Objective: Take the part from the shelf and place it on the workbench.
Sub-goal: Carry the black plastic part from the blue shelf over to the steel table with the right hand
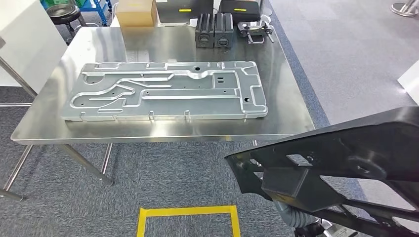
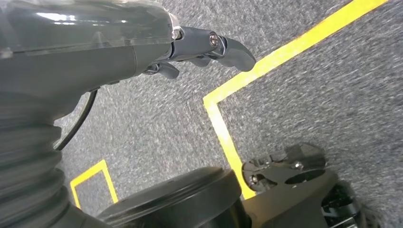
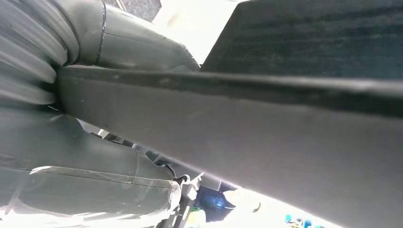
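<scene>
Right robot hand (image 3: 114,156) gripped the flat black cut-out frame part (image 1: 346,158), carried low, short of the stainless steel bench (image 1: 163,44). Left robot hand (image 2: 209,47) hung over grey carpet, fingers loosely spread, holding nothing. A large machined aluminium plate (image 1: 168,91) covered the bench middle. Likely risk: the long frame clipping the bench edge or landing on the plate and sliding.

The left hand (image 2: 209,47) had dark grey fingers with a small silver screw, behind a glossy clear-topped cover and grey ribbed sleeve; a thin black cable looped beside that sleeve. The right hand (image 3: 95,137) showed similar grey ribbing.
</scene>
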### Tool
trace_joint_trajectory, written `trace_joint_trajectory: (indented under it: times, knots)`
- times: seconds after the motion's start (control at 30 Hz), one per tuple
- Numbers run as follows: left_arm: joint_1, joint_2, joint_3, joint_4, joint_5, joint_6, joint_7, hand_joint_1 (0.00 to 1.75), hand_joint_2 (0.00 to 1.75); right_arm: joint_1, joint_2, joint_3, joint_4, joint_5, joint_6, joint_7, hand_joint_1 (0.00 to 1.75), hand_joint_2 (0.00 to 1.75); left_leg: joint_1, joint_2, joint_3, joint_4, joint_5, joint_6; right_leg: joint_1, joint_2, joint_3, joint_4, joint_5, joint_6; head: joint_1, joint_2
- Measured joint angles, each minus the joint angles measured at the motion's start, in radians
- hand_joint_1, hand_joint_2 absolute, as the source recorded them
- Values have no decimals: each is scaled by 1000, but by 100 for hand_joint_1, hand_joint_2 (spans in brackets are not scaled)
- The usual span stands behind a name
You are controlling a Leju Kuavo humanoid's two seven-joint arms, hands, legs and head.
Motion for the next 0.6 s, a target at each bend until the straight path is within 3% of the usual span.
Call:
trace_joint_trajectory:
  times: [0.07,0.17,0.27,0.3,0.33,0.37,0.43,0.47,0.5,0.6]
  knots:
    - [-1,0,0,0,0,3,-1,0,175,2,0,0,1,0,-3,-1,175,175,-1,2,-3,0,-3,-10,5,0,7,-20,-18,-18,0,0]
    - [-4,1,0,0,0,7,-4,0,175,4,-1,0,1,0,-7,-1,175,175,-3,10,-26,39,-30,-25,-2,0,32,-65,-50,-43,-1,0]
    - [-14,1,0,0,7,7,-7,0,175,7,-1,1,1,0,-7,-1,175,175,-3,14,-119,224,-99,-31,-2,-4,49,-76,-59,-52,-1,0]
    - [-18,1,1,0,9,7,-7,0,175,7,-1,2,1,1,-6,-1,175,175,-3,14,-149,278,-108,-31,-1,-5,55,-76,-62,-54,-1,0]
    - [-22,1,1,0,11,6,-7,0,175,7,0,3,1,2,-6,-1,175,175,-3,14,-165,300,-97,-30,1,-6,62,-76,-66,-54,0,0]
    - [-23,1,1,0,12,6,-6,0,175,7,0,3,1,4,-6,-1,175,175,-4,14,-164,282,-64,-27,3,-5,71,-76,-70,-54,0,0]
    - [-19,1,1,0,12,5,-3,0,175,6,0,6,1,9,-8,-1,175,175,-5,15,-124,167,25,-17,4,-2,90,-78,-81,-52,0,0]
    - [-15,1,1,0,12,5,-3,0,175,6,0,8,1,11,-8,-1,175,175,-8,15,-103,111,52,-11,6,-1,97,-78,-86,-49,0,0]
    - [-13,2,1,0,12,4,-4,0,175,6,0,9,0,14,-9,-1,175,175,-11,16,-85,66,57,-5,6,0,98,-79,-89,-44,0,0]
    - [-9,2,1,0,10,6,-12,0,175,8,3,13,-4,21,-10,0,175,175,-13,15,-65,13,41,9,8,-1,93,-77,-79,-23,0,0]
